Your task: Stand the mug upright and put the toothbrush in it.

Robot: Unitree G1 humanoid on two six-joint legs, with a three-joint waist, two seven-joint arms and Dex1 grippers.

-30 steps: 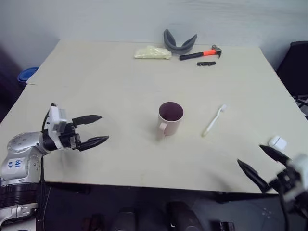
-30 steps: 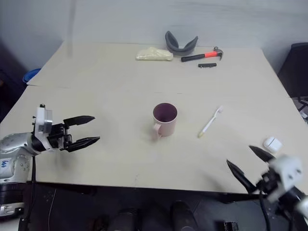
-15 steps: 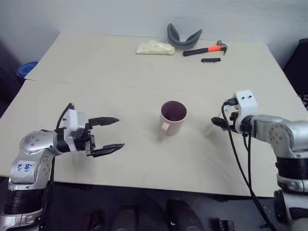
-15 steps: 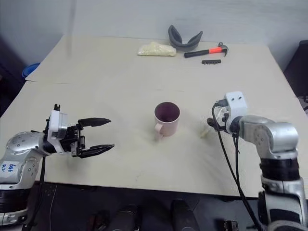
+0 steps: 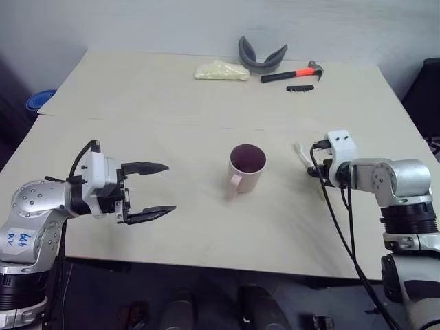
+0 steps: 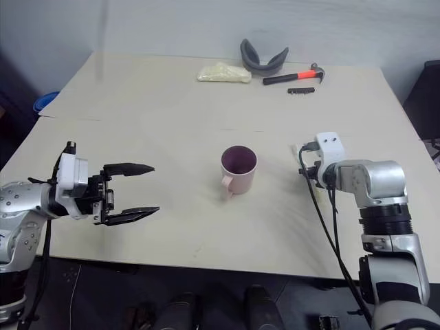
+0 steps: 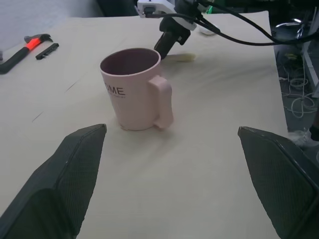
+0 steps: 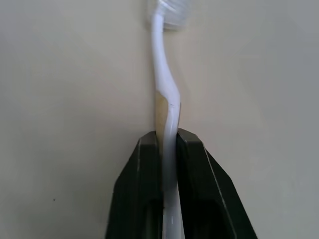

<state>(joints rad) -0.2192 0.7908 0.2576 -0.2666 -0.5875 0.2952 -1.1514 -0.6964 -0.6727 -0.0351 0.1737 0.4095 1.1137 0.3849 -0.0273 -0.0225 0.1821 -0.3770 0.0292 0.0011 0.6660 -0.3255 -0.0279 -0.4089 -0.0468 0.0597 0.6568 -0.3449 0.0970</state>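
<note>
The mug [image 5: 247, 168] stands upright near the table's [image 5: 172, 117] middle, mouth up, handle turned toward the near edge. The toothbrush [image 8: 165, 99] lies flat between the mug and the right edge, long axis running from the near edge toward the far edge, bristle head at the far end. The right gripper [image 8: 167, 149] is pinched on its handle. The left gripper [image 5: 159, 187], fingers spread wide and holding nothing, sits near the near-left corner, pointing toward the mug.
</note>
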